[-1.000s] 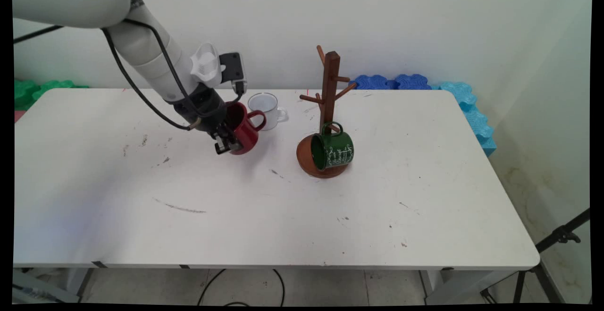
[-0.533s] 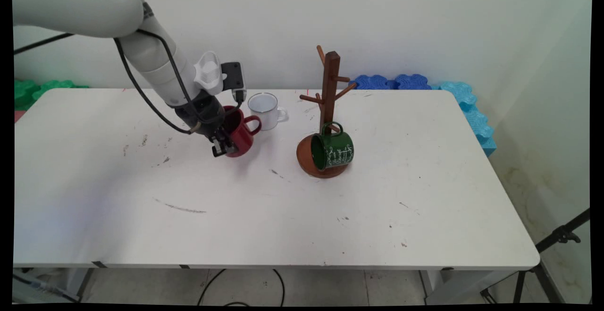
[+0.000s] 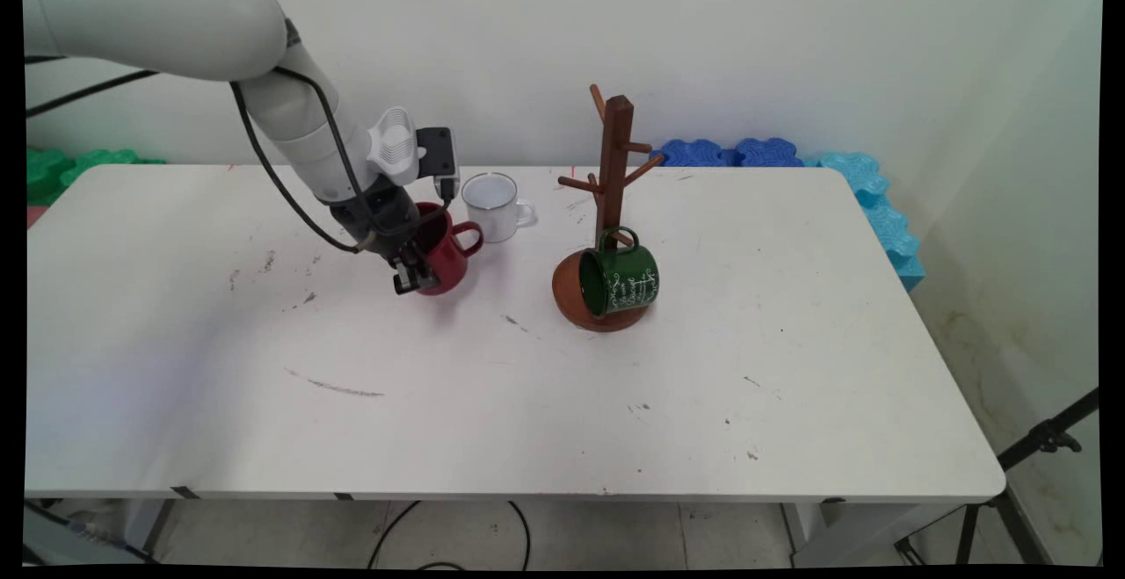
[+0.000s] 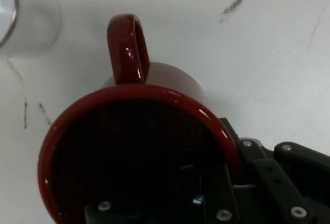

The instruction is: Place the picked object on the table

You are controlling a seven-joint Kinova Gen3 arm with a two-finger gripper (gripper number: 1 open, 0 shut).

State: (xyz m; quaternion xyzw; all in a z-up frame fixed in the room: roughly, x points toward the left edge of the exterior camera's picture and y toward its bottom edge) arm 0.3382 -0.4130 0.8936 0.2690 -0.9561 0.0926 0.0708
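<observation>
A red mug [image 3: 444,252] is held tilted just above the back left of the white table [image 3: 492,403], its handle pointing toward a white enamel mug [image 3: 494,206] just beside it. The black gripper [image 3: 413,273] is clamped on the red mug's rim, one finger inside and one outside. Farther right stands a wooden mug tree [image 3: 611,210] with a green mug [image 3: 620,278] hanging from a low peg.
</observation>
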